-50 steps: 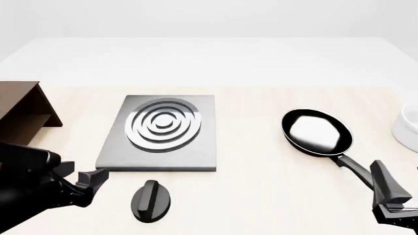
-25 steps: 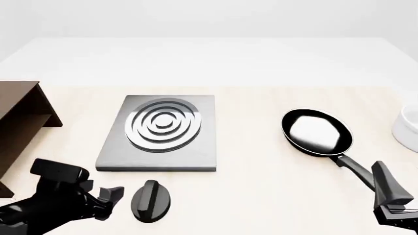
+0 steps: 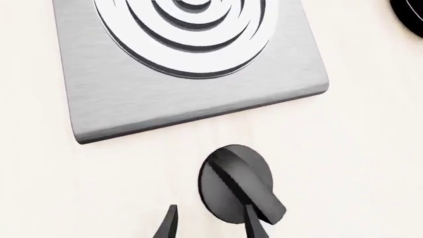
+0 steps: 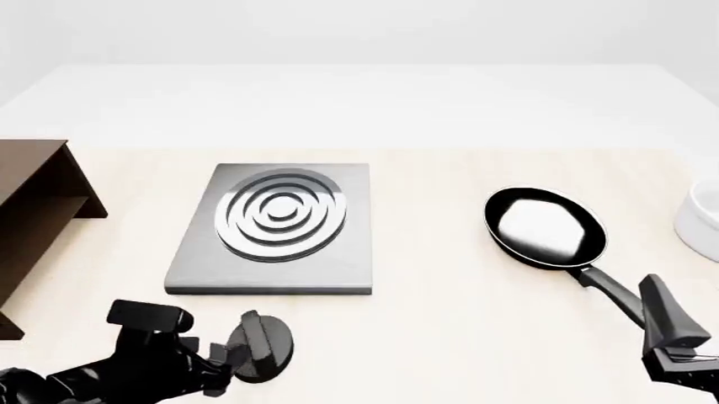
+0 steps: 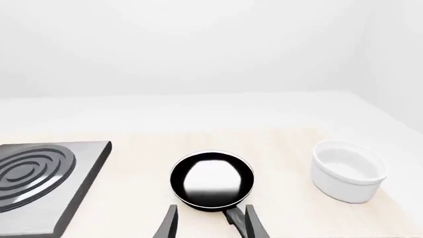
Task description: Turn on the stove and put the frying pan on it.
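Note:
The stove (image 4: 269, 227) is a flat grey slab with silver rings, and it also fills the upper part of the left wrist view (image 3: 191, 74). Its black oval knob (image 4: 268, 345) lies on the table just in front of it. My left gripper (image 4: 231, 358) is at the knob's left side. It is open (image 3: 210, 225), and one finger (image 3: 252, 225) overlaps the knob's ridge (image 3: 241, 186). The frying pan (image 4: 545, 225) sits to the right, handle towards me. My right gripper (image 4: 674, 345) hovers open behind the handle's end, whose stem (image 5: 233, 215) shows between its fingers.
A brown wooden shelf (image 4: 34, 210) stands at the left edge of the table. A white bowl (image 4: 702, 215) sits at the right edge, beside the pan (image 5: 211, 179), and also appears in the right wrist view (image 5: 347, 171).
My left arm has swung right and nearer the front edge, bringing its gripper from left of the stove's corner up against the knob. The right gripper and pan have hardly moved.

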Controlling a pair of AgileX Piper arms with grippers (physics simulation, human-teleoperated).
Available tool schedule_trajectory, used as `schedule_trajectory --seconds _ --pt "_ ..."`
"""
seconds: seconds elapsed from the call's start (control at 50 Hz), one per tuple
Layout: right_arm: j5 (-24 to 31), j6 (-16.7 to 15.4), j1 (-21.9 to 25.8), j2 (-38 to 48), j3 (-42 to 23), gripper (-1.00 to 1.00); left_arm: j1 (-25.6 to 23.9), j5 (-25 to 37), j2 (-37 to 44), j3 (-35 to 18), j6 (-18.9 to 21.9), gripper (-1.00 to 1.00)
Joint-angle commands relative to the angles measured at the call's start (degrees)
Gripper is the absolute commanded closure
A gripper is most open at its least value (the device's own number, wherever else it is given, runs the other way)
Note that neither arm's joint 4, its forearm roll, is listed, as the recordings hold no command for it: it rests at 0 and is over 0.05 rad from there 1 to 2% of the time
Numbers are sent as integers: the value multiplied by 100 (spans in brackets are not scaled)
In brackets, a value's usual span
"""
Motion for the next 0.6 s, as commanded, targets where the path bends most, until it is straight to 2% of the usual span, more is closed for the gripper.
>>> schedule_trajectory --seconds 0.02,0.14,0.24,0.32,0.54,0.6 --pt "-14 36 -50 31 0 -100 -574 -618 492 80 -701 -100" --pt "-23 -1 -49 40 0 -100 -424 -520 419 37 -508 -100" --pt "-7 -20 -40 20 0 -100 -500 -560 289 79 -743 -100" --pt "-25 -15 -40 48 0 -100 -545 -478 190 79 -735 -100" --pt "-92 0 -38 140 0 -100 -681 736 -1115 220 -550 -100" --pt "-53 12 -24 118 0 -100 -745 1256 -1645 231 -542 -100"
